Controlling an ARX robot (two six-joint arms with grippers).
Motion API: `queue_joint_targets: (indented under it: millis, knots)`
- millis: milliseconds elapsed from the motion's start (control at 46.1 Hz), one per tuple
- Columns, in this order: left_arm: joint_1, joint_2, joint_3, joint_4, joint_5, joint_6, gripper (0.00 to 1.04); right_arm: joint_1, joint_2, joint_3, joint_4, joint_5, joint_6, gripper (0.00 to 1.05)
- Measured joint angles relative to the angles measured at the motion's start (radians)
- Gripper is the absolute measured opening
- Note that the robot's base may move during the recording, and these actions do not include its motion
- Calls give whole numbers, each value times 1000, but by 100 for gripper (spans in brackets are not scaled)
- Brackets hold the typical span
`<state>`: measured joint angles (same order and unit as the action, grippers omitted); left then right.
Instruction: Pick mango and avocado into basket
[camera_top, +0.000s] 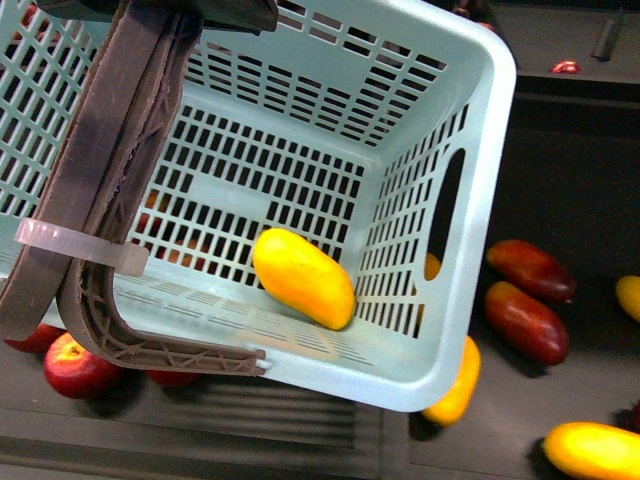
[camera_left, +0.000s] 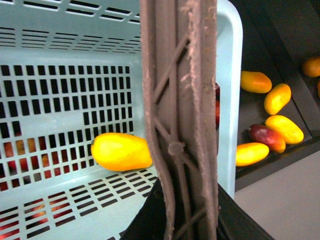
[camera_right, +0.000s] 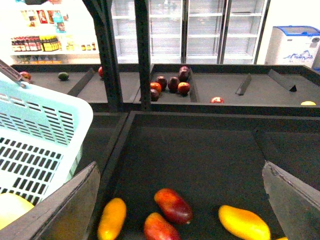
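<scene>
The light teal basket hangs tilted and fills most of the front view. Its brown handles, bound by a white zip tie, run through my left gripper, which is shut on them. One yellow-orange mango lies on the basket's slotted bottom. My right gripper is open and empty above the dark shelf, beside the basket's rim. A small dark green fruit that looks like the avocado lies far off on the back shelf.
More yellow mangoes and dark red mangoes lie on the black shelf beside the basket. Red apples sit under the basket's near corner. Black shelf posts and dividers stand behind.
</scene>
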<state>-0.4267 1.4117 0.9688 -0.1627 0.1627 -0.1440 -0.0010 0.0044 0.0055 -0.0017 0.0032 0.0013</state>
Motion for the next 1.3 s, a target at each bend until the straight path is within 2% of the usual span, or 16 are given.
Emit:
queue_joint_targets:
  millis: [412, 889, 1301]
  knots:
    - [13, -3, 0, 0, -32, 1, 7, 1, 0, 0, 0, -4, 0, 97]
    - [11, -4, 0, 0, -8, -9, 7, 1, 0, 0, 0, -5, -2, 97]
    - [13, -3, 0, 0, -26, -6, 7, 1, 0, 0, -2, -4, -1, 97]
